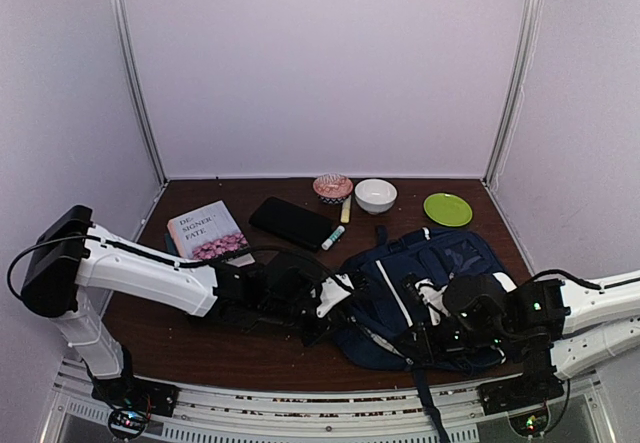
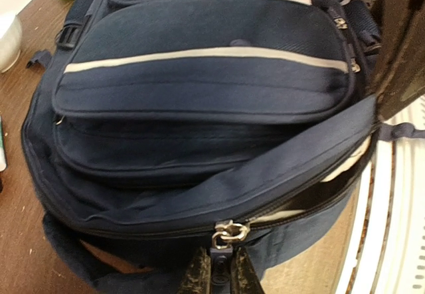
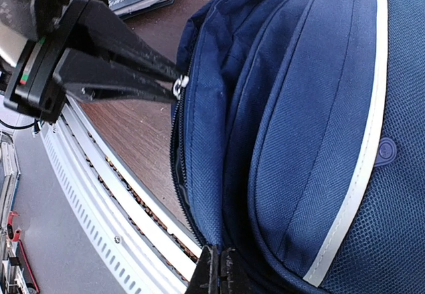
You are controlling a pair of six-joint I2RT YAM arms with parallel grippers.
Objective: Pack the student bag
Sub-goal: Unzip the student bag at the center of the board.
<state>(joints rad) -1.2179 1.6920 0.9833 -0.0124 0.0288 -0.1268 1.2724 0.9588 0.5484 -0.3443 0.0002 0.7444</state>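
The navy student bag (image 1: 430, 278) lies on the brown table, front pocket up, white stripe across it (image 2: 199, 55). My left gripper (image 2: 222, 259) is shut on the dark pull tab of the main zip; the silver slider (image 2: 230, 233) sits just above my fingertips. Left of the slider the zip is closed; right of it the zip gapes and shows pale lining (image 2: 345, 164). In the top view the left gripper (image 1: 338, 301) is at the bag's left edge. My right gripper (image 3: 220, 253) is shut on the bag's fabric by the zip at its near edge (image 1: 415, 341).
Behind the bag lie a book (image 1: 207, 231), a flat black case (image 1: 292, 222), two markers (image 1: 338, 225), a pink bowl (image 1: 332, 186), a white bowl (image 1: 375, 195) and a green plate (image 1: 447, 209). A metal rail (image 3: 106, 221) runs along the table's near edge.
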